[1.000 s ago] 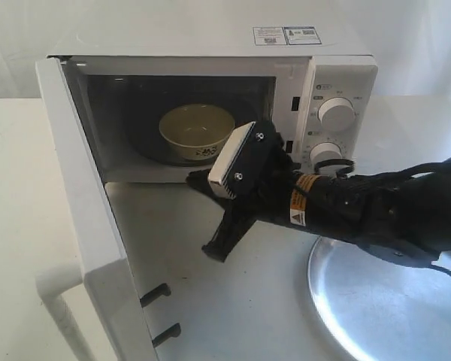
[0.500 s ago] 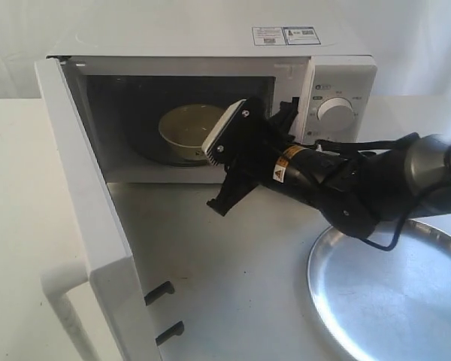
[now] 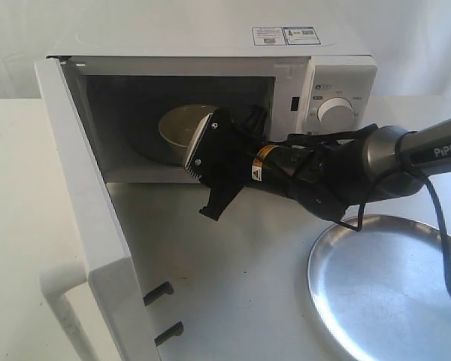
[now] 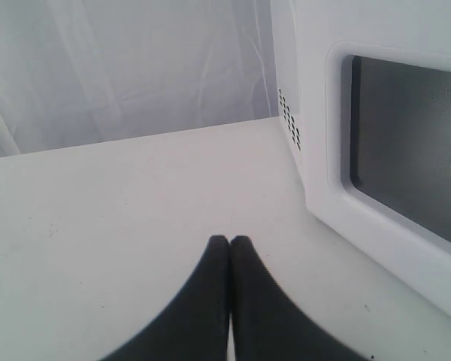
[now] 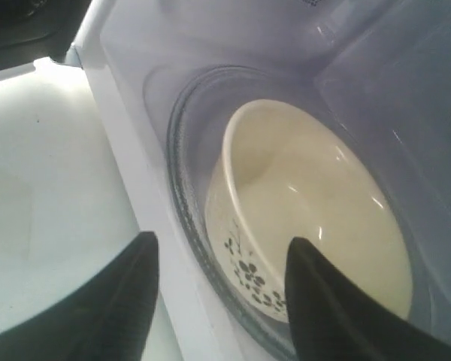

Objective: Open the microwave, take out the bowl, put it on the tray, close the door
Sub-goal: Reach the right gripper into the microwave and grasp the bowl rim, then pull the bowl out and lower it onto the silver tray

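Note:
The white microwave point(image 3: 338, 83) stands with its door point(image 3: 83, 218) swung wide open to the left. Inside, the cream bowl point(image 3: 182, 124) with a dark floral pattern sits on the glass turntable point(image 5: 182, 150). My right gripper point(image 3: 203, 177) is at the mouth of the cavity, open. In the right wrist view the right gripper point(image 5: 222, 241) has one finger over the bowl point(image 5: 316, 195) and the other outside the front sill, touching nothing. The silver tray point(image 3: 391, 293) lies at the front right, empty. My left gripper point(image 4: 229, 241) is shut and empty above the table, beside the door's outer face point(image 4: 338, 203).
The door's white bar handle point(image 3: 60, 289) juts out at the lower left. Two black latch hooks point(image 3: 161, 293) stick out of the door's edge. The right arm's cable point(image 3: 443, 233) hangs over the tray. A white curtain backs the table.
The right gripper has moved up and left to the cavity mouth, close to the bowl, and its jaws have stayed open. The door and the bowl have not moved.

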Robot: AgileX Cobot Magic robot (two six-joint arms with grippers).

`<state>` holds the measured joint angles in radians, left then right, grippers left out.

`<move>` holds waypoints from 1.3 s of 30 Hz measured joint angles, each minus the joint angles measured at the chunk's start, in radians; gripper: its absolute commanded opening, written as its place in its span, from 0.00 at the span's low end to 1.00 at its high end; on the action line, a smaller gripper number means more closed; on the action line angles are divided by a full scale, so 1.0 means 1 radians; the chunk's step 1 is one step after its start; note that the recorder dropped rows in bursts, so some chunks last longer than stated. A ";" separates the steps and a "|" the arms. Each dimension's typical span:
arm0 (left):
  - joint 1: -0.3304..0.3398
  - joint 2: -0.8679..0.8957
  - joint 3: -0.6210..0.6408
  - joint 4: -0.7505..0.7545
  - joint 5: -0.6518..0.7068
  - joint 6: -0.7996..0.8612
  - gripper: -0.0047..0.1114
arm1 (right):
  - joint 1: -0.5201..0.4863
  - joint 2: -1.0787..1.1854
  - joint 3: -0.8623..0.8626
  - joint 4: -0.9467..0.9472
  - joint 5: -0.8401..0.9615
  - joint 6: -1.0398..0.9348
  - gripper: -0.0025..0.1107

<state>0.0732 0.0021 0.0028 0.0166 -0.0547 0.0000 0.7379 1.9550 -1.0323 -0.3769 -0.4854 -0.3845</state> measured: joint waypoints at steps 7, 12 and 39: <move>0.000 0.000 0.000 0.000 0.000 0.000 0.04 | 0.000 0.043 -0.088 -0.076 0.045 0.072 0.41; 0.000 0.000 0.000 0.000 0.000 0.000 0.04 | 0.000 0.094 -0.183 -0.145 0.119 0.129 0.41; 0.000 0.000 0.000 0.000 0.000 0.000 0.04 | 0.081 -0.069 -0.071 -0.159 0.216 0.263 0.02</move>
<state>0.0732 0.0021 0.0028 0.0166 -0.0547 0.0000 0.8185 1.8858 -1.1029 -0.5361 -0.2690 -0.1220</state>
